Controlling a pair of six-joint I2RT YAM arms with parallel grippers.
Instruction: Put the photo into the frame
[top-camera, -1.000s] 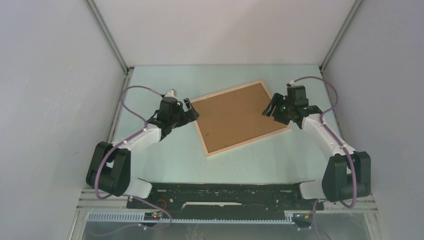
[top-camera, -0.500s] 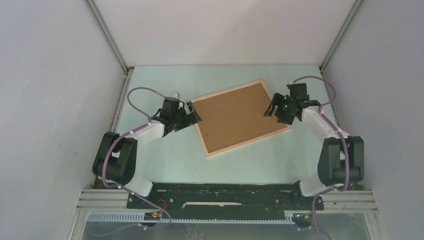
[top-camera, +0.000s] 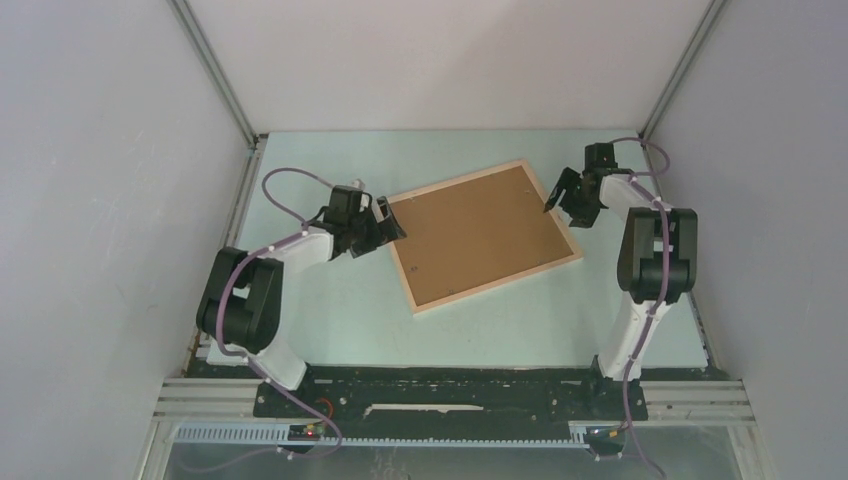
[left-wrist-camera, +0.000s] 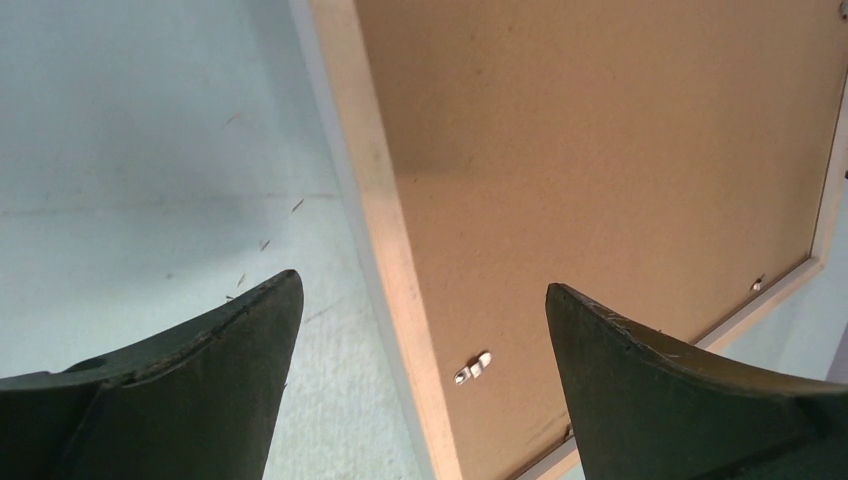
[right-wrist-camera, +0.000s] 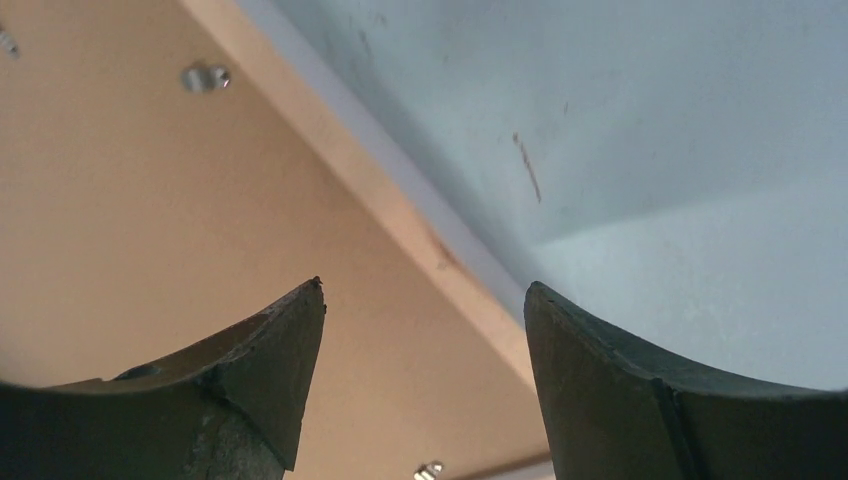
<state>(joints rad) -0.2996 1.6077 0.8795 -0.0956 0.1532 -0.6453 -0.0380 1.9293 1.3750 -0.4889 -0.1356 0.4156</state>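
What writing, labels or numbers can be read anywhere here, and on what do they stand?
None: no view shows readable text.
The backing board is plain brown, the frame is bare light wood, and the small metal clips show no legible stamp.

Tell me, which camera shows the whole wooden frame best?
Top external: the frame shows whole, lying backing board up. Each wrist view catches only a stretch of its wooden edge.

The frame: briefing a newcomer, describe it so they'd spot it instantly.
On the pale green table, between the left gripper and right gripper, the frame lies flat, back up. Its thin light-wood rim around a brown backing board sets it apart.
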